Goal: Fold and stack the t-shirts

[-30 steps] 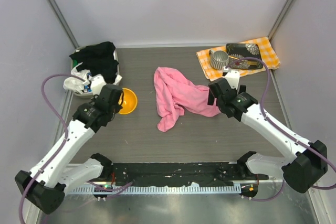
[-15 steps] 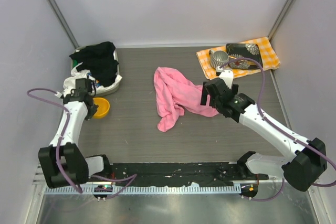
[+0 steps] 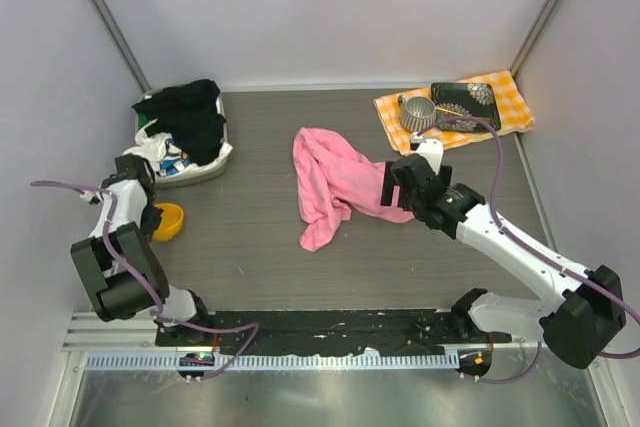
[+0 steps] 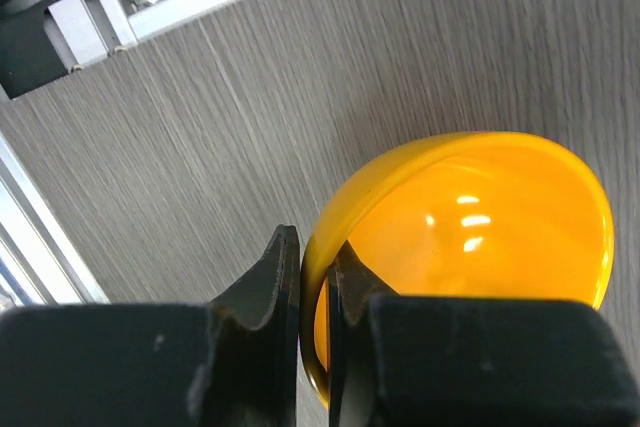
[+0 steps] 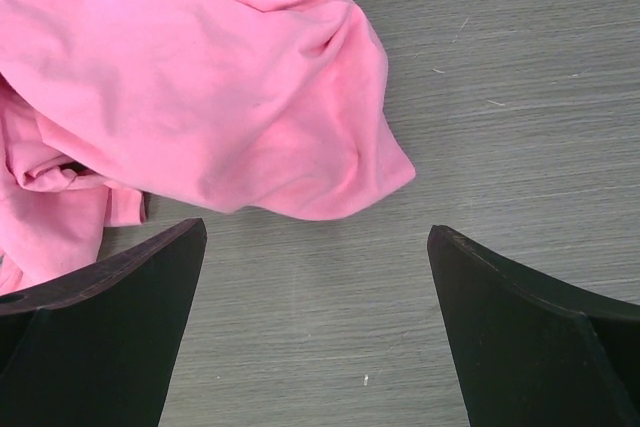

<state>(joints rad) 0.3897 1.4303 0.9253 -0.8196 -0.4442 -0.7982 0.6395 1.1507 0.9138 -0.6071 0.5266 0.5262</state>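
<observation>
A: "So, left gripper (image 4: pixel 312 265)?"
B: "Was clamped on the rim of the glossy yellow plastic bowl (image 4: pixel 470 237), at the left edge of the grey wood-grain table (image 3: pixel 260 247)."
A: "Right gripper (image 5: pixel 316 237)?"
B: "Was spread wide, holding nothing, over the right edge of the crumpled pink fabric t-shirt (image 5: pixel 200 87). It lay unfolded mid-table."

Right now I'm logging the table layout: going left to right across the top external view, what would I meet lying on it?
yellow bowl → pink t-shirt → metal cup → dark patterned pouch. Left out for overlap: the bin of clothes above the bowl, and the checkered cloth under the cup and pouch.
</observation>
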